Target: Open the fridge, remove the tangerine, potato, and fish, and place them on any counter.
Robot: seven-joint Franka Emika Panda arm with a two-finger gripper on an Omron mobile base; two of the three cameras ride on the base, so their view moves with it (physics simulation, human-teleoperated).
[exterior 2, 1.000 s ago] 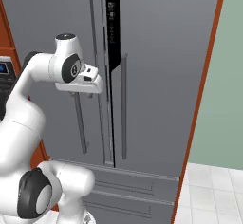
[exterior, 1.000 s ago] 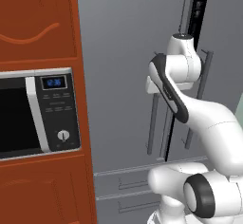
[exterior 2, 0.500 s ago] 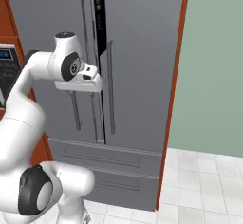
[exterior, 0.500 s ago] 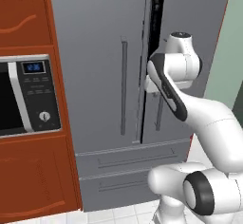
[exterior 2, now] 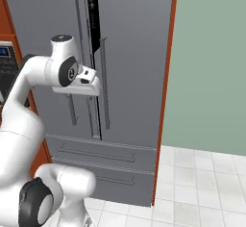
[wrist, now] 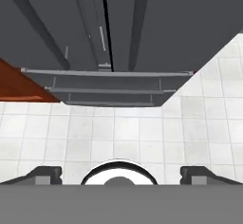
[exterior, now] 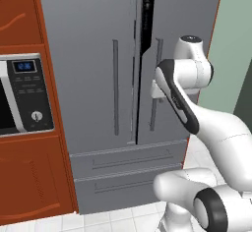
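The white arm [exterior: 179,98] stands raised before the grey fridge [exterior: 98,69], its wrist level with the middle of the two dark bar handles [exterior: 115,86]. The fridge's right door sits shut, a dark control panel showing along the upper part of the seam, and the left door lies flush. In the hand view, the claw [wrist: 121,173] points down at the white tiled floor [wrist: 142,133], its two dark tips spread wide apart and gripping nothing, with the fridge's lower drawers [wrist: 107,88] and both handles seen from above. A silver-and-black microwave [exterior: 22,96] with a blue display is set into red-brown cabinets [exterior: 29,187] left of the fridge. A pale green wall [exterior 2: 211,62] runs to its right. Tangerine, potato and fish cannot be seen behind the closed doors.
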